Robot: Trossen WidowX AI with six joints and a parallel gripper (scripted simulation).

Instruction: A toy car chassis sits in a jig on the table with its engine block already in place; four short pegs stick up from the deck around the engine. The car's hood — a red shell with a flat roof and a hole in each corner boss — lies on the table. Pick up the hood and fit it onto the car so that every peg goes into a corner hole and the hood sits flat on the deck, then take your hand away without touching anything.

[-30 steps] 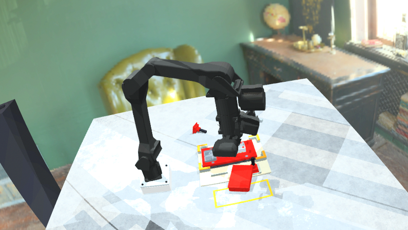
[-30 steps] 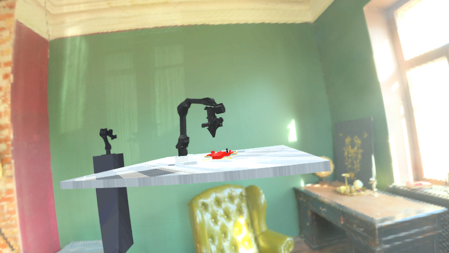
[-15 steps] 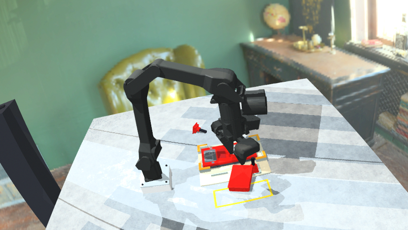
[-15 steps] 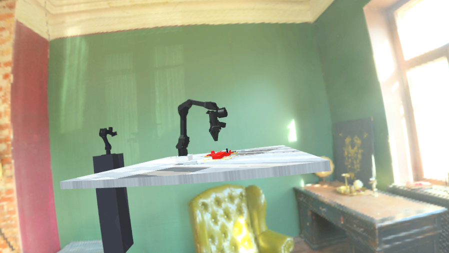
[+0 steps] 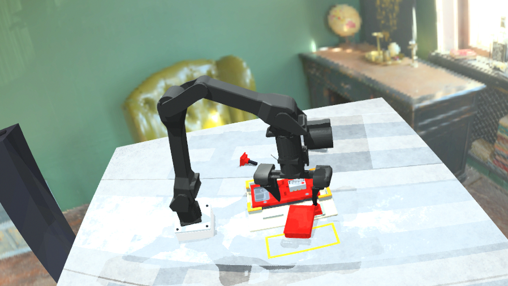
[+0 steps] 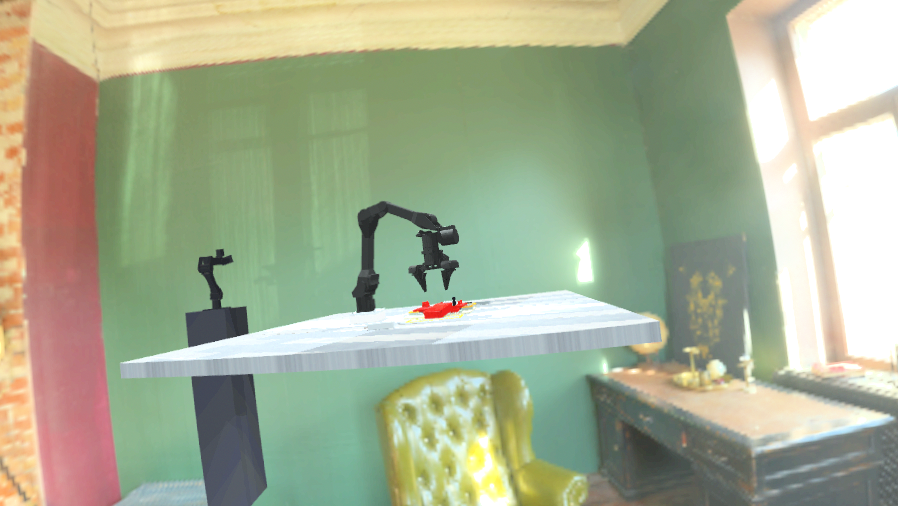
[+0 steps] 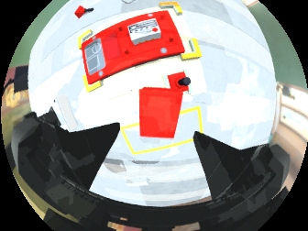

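The red hood (image 5: 299, 221) (image 7: 159, 114) lies flat-roof up, partly over the yellow outline and against or over the jig's front edge; its corner holes are not visible. The red chassis (image 5: 298, 196) (image 7: 148, 54) sits in the cream jig (image 5: 257, 222) (image 7: 199, 70) between yellow corner brackets. The engine block (image 5: 296, 184) (image 7: 144, 31) is on its deck, with small red pegs around it. My gripper (image 5: 297, 202) (image 6: 436, 289) (image 7: 157, 130) is wide open and empty, pointing down above the table. In the wrist view its fingertips stand either side of the hood's near end.
A red part with a black knob (image 5: 318, 210) (image 7: 180, 82) stands in the jig beside the hood's right far corner. Another red part with a black stem (image 5: 243, 159) (image 7: 80, 11) lies behind the jig. The yellow outline (image 5: 302, 250) (image 7: 168, 143) is in front. My white base (image 5: 194, 232) is left.
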